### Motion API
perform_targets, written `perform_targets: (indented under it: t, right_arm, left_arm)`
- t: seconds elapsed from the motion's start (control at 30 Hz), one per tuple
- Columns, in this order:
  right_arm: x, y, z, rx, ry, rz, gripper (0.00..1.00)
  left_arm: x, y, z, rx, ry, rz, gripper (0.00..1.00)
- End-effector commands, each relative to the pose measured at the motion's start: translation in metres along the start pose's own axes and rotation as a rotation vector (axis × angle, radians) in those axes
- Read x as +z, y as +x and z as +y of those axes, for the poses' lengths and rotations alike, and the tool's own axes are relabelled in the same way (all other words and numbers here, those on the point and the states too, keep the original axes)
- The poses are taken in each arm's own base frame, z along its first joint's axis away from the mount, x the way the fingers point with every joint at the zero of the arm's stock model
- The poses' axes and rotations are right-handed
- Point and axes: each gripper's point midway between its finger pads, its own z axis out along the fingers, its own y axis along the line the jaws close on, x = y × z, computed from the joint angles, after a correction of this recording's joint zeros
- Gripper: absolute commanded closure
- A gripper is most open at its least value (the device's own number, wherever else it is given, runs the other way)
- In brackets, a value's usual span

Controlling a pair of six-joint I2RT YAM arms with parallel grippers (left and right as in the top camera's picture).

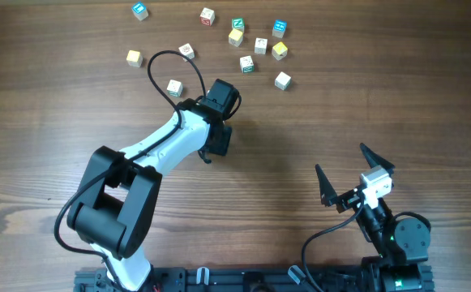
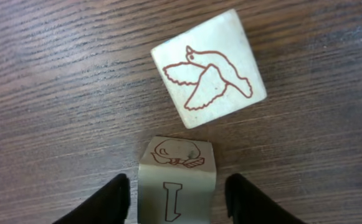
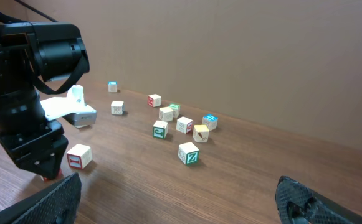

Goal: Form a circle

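Cubes for the circle, the pale cubes (image 1: 247,63) with red or green print, lie as a loose cluster, not a closed ring. In the overhead view they sit beyond the left gripper (image 2: 177,190) and to its right. Left gripper: pointed down at the table (image 2: 56,93), fingers (image 2: 115,199) parted, one on either side of a letter cube (image 2: 177,186) marked with a red I. A thin gap shows at each side, so no pinch is confirmed. Just beyond the left gripper, a bird cube (image 2: 209,68) with a red outline sits skewed, apart from the letter cube. Right gripper (image 1: 340,156): jaws spread wide, holding nothing, well to the right of the left gripper.
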Motion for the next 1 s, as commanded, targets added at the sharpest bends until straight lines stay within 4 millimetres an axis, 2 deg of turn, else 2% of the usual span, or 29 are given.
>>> perform_targets:
  t: [0.0,0.23,0.37,0.47,0.53,0.63,0.97]
  right_arm:
    - [-0.0002,-0.0019,0.0020,-0.008,-0.010,-0.009,0.00]
    - [-0.0002,-0.0019,0.0020,-0.008,-0.010,-0.009,0.00]
    - [-0.0002,-0.0019,0.0020,-0.008,-0.011,-0.009,0.00]
    - [-0.0002,-0.0019,0.0020,-0.008,-0.011,-0.009,0.00]
    - [-0.0002,-0.0019,0.0020,-0.008,-0.011,-0.009,0.00]
    - [-0.0002,-0.0019,0.0020,-0.008,-0.011,-0.009,0.00]
    - [-0.0002,-0.0019,0.0020,-0.008,-0.010,-0.009,0.00]
  left_arm:
    - [0.0040,0.0060,-0.0003,-0.045,0.002,0.020,0.57]
    - [0.0040,0.0046,-0.0006,-0.054,0.004,0.015,0.62]
    - [0.0040,0.0008,-0.0011,-0.059,0.005,-0.001,0.62]
    - [0.0039,-0.0016,0.0059,-0.083,-0.035,-0.015,0.62]
    - [0.0039,-0.0020,0.0070,-0.089,-0.041,-0.018,0.57]
    - [0.0039,-0.0019,0.0071,-0.089,-0.042,-0.017,0.57]
    - [0.0039,-0.0022,0.0070,-0.085,-0.041,-0.019,0.64]
